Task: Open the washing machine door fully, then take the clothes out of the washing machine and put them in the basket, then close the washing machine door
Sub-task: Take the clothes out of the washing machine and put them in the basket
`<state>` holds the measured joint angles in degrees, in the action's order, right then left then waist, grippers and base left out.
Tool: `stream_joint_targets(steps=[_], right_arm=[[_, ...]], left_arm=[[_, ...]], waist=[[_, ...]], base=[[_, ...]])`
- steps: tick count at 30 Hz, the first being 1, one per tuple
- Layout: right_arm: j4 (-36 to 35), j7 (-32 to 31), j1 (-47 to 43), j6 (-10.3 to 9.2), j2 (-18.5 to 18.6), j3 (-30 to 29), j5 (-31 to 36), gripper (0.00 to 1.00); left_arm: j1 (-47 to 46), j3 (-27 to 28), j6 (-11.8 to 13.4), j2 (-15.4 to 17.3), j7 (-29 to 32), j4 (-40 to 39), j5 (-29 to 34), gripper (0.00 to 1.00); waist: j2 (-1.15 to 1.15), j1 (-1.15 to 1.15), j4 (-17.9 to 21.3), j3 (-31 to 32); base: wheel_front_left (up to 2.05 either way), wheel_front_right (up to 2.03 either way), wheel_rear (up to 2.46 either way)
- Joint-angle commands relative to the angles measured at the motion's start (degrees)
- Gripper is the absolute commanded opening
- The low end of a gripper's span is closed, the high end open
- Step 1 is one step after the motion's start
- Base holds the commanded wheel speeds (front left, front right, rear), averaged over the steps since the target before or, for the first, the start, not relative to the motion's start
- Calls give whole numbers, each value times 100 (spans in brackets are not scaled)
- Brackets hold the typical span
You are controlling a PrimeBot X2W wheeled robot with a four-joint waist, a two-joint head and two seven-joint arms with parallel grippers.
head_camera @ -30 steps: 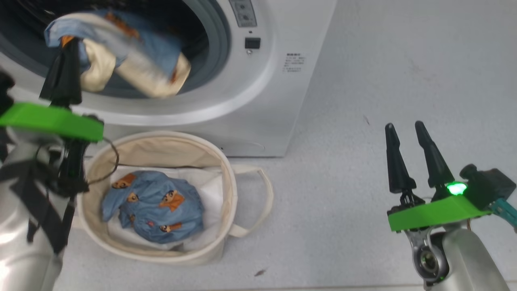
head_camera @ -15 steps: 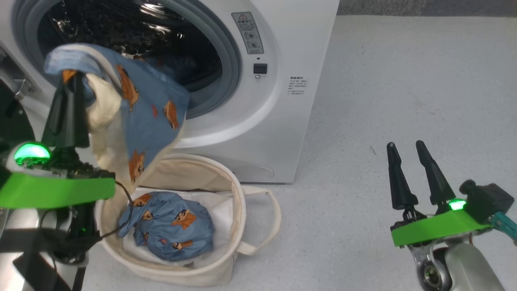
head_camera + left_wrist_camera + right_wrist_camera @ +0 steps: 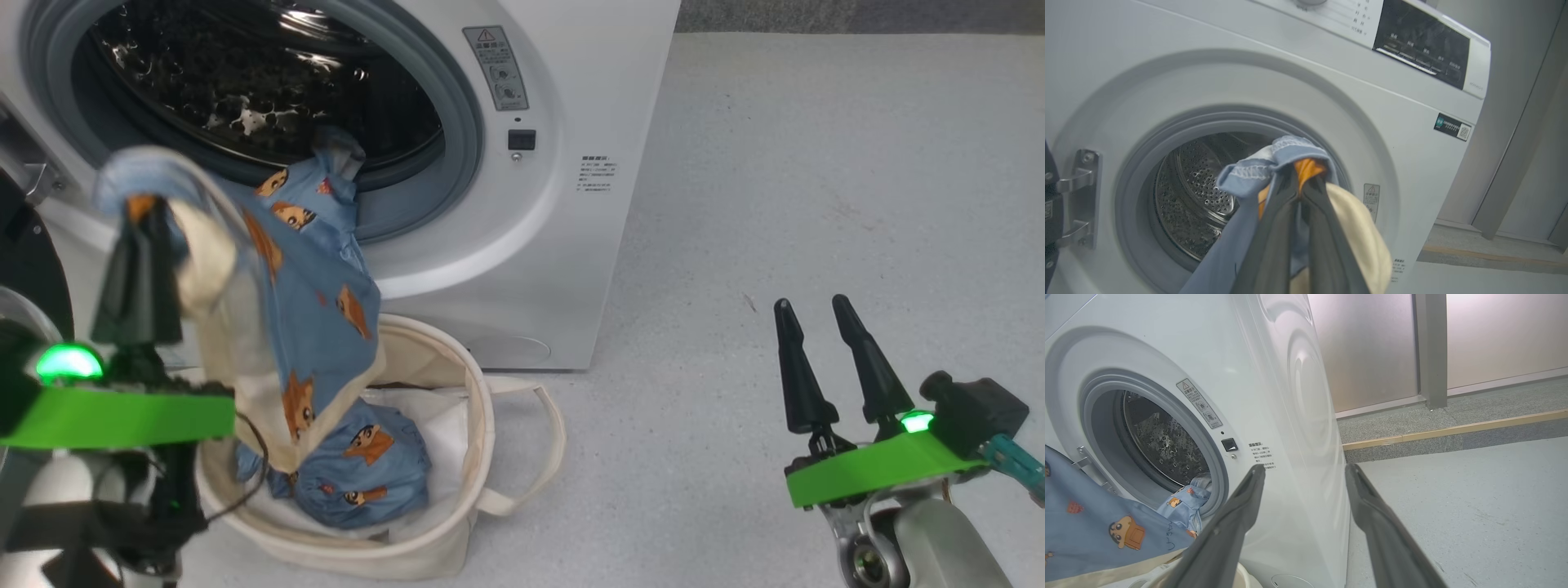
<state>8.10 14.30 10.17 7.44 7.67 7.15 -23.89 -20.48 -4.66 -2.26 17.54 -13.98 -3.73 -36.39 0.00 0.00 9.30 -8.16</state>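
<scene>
The white washing machine (image 3: pixel 571 122) stands with its drum (image 3: pixel 245 90) exposed. A slice of the black washing machine door (image 3: pixel 33 269) shows at the left edge. My left gripper (image 3: pixel 143 208) is shut on the clothes (image 3: pixel 318 269), a blue garment with bear faces. It hangs from the fingertips above the cream basket (image 3: pixel 482 408), while its far end still lies over the gasket. A second blue bundle (image 3: pixel 367 469) lies inside the basket. In the left wrist view my fingers (image 3: pixel 1274 228) pinch the blue and cream cloth (image 3: pixel 1249 175). My right gripper (image 3: pixel 811 300) is open above the floor.
The basket sits on grey floor right in front of the machine, a loop handle (image 3: pixel 547 441) pointing right. The door hinge (image 3: pixel 1077 196) is bolted to the left of the opening. A raised wooden strip (image 3: pixel 1453 430) and a frosted wall lie beyond the machine.
My left gripper has pulled the garment back out of the drum and upward. Its loose part now hangs above the basket. The head camera shifted early on. The right gripper has stayed put.
</scene>
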Motion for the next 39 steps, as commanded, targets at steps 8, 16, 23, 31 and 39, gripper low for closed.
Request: stream_joint_targets(steps=[8, 16, 23, 31, 39], right_arm=[[-207, 70, 166, 5, 93, 123, -18, 100], [-267, 70, 254, 5, 96, 104, 4, 100], [-385, 70, 423, 5, 93, 76, 26, 100], [-498, 70, 586, 5, 53, 58, 13, 100], [-604, 70, 745, 5, -15, 12, 8, 100]], left_arm=[[-123, -284, -211, -105, 53, 1905, 64, 0], [-672, -701, -450, -460, -15, 4380, -7, 0], [-1458, -909, -516, -554, -83, 6076, -51, 0], [-1954, -1131, -521, -550, 68, 7156, -306, 0], [-2323, -1194, -522, -365, 216, 7600, -458, 12]], waist=[[0, 0, 40, -155], [0, 0, 94, -430], [0, 0, 214, -836], [0, 0, 449, -1281], [0, 0, 598, -1711]], base=[[0, 0, 0], [0, 0, 0], [0, 0, 0], [0, 0, 0], [0, 0, 0]])
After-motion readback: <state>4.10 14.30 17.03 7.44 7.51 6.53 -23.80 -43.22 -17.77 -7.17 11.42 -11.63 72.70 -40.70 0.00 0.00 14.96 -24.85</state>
